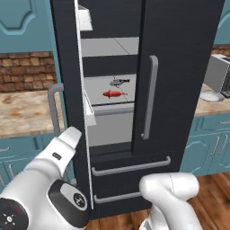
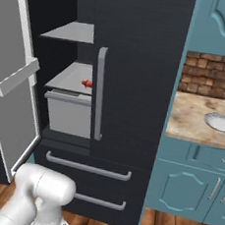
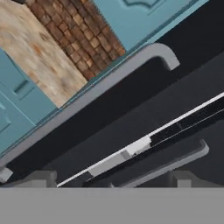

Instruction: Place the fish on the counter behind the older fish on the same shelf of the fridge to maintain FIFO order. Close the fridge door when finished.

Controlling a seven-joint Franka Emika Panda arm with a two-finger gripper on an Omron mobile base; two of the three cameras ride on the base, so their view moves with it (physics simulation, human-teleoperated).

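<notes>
The fridge [image 1: 179, 67] stands with its left fridge door [image 1: 67, 67] swung open, its grey-lined inside [image 2: 16, 103] facing the compartment. On the shelf [image 1: 101, 85] the grey fish [image 1: 119, 82] lies behind the red-orange older fish [image 1: 112, 94], which also shows past the right door's edge [image 2: 87, 83]. My arm reaches up at the outer side of the open door, by its bar handle [image 1: 54, 105]. In the hand view my gripper [image 3: 111, 180] is open and empty, its fingertips [image 3: 40, 177] wide apart just short of the handle [image 3: 87, 97]. The counter [image 1: 22, 112] runs to the left.
The right fridge door [image 2: 140, 63] is shut, with two drawers [image 1: 130, 168] below. A grey appliance [image 1: 218, 74] stands on the right counter, and a round plate lies on it. Teal cabinets [image 2: 189, 192] and a brick wall [image 1: 27, 72] flank the fridge.
</notes>
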